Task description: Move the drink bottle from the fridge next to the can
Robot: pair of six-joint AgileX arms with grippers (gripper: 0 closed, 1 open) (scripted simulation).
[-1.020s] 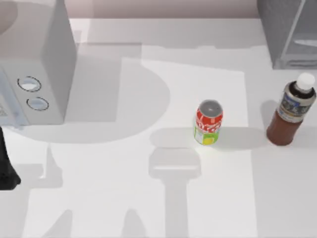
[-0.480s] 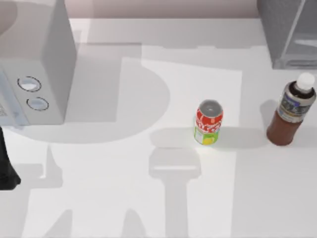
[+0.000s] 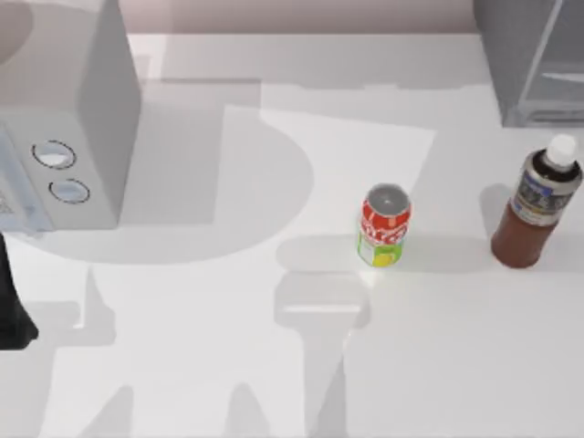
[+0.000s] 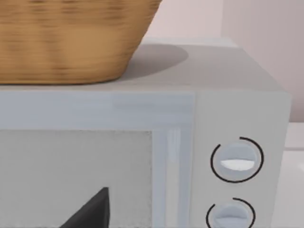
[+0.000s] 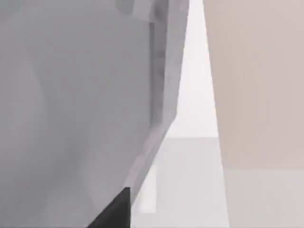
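I cannot tell my pincers' state. Plastic drink bottle [image 3: 537, 206] stands upright on the table [image 3: 228, 347], right of the cylindrical can [image 3: 384, 225], apart. Boxy fridge [image 3: 534, 59] behind.

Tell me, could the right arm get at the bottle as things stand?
Probably yes. The bottle stands upright on open table, outside the fridge, apart from the can, with nothing against it.
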